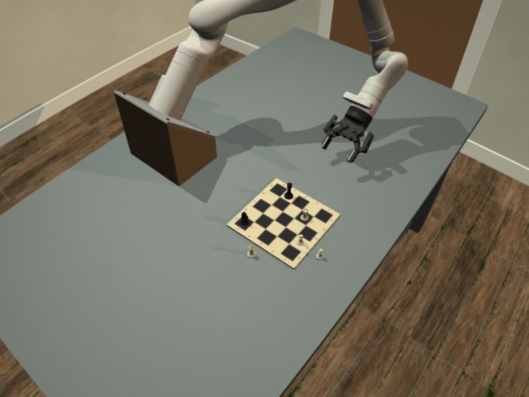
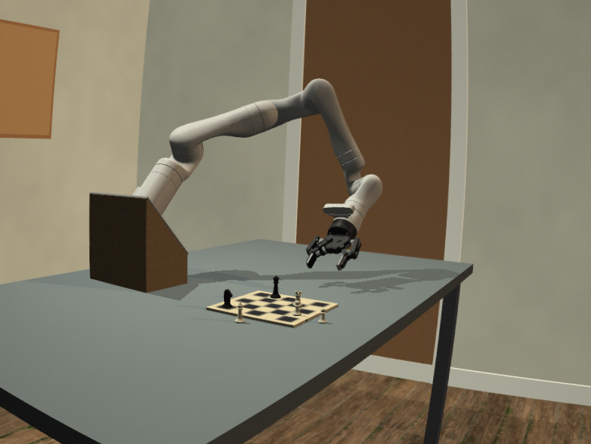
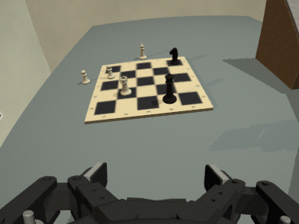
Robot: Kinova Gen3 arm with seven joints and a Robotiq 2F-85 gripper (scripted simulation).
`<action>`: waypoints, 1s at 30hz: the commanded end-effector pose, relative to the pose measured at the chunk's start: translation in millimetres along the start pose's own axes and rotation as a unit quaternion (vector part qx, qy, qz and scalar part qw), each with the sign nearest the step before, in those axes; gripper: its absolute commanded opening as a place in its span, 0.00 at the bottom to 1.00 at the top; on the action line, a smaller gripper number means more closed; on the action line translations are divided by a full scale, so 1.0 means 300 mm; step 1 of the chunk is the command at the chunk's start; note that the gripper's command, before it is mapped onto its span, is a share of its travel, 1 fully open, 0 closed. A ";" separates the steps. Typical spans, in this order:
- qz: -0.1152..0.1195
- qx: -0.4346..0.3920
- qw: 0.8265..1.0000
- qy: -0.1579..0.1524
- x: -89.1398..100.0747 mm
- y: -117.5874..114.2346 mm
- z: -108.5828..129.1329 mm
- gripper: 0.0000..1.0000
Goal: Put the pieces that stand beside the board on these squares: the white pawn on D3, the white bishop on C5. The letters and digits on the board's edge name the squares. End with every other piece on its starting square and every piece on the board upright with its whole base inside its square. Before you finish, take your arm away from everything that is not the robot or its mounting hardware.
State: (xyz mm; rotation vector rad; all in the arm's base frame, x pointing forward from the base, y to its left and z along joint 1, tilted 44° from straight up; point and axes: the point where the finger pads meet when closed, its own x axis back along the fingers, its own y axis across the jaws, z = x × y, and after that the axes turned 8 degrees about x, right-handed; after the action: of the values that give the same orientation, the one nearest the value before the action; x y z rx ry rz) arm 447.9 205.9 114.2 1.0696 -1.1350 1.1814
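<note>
The gripper hangs in the air above the grey table, well apart from the chessboard and on its far side from the 2 loose pieces. Its fingers are spread wide with nothing between them, and they point down and toward the board.

The white bishop stands upright on the table just beside one near edge of the chessboard, its long axis vertical, not touching the board. The white pawn stands upright on the table just beside the adjoining near edge, on the other side of the board's nearest corner, also with its axis vertical. The 2 pieces are well apart from each other.

On the board, 4 pieces stand upright: a black queen near the far corner, a black knight near the left corner, a white rook toward the right side, and a second white pawn near the edge closest to the loose pawn. The edge lettering is too small to read, so the squares cannot be named.

The arm rises from a brown wedge-shaped pedestal on the table, well apart from the board.
</note>
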 end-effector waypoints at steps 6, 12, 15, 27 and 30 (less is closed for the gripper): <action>0.000 0.009 1.000 0.000 -0.003 0.004 -0.012 1.00; 0.000 0.021 1.000 0.001 -0.007 0.008 -0.026 1.00; 0.001 0.027 1.000 0.001 -0.009 0.010 -0.032 1.00; 0.001 0.039 0.999 0.002 -0.013 0.015 -0.046 1.00; 0.001 0.042 0.999 0.002 -0.014 0.016 -0.050 1.00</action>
State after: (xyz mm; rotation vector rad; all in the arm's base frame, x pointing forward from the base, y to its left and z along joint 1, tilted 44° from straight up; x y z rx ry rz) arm 444.3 219.7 108.6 1.1270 -1.0939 1.2383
